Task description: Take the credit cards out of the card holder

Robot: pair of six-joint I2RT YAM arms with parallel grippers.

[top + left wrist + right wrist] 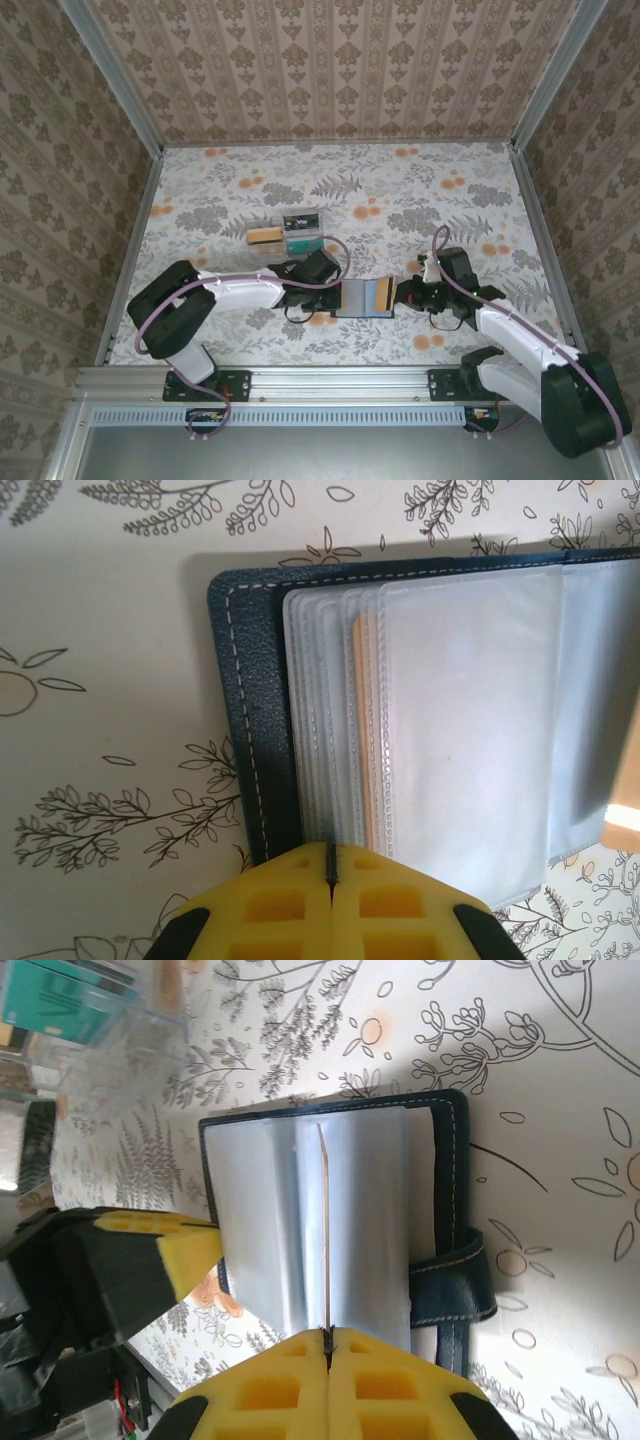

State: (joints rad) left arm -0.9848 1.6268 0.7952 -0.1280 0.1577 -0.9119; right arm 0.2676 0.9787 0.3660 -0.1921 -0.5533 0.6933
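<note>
Fingers [285, 905] of the left gripper [338, 297] are pressed together at the open card holder's [358, 298] 9 o'clock edge, over its clear sleeves [460, 720]; whether they nip one I cannot tell. This holder's long axis runs 9 to 3. From 3 o'clock, the nearer right gripper [402, 295] is clamped on an orange credit card [379, 295], which likely pulls free toward 3

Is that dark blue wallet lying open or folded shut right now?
Open. The card holder lies spread, its clear sleeves exposed and fanned, with an orange card edge showing between them.
</note>
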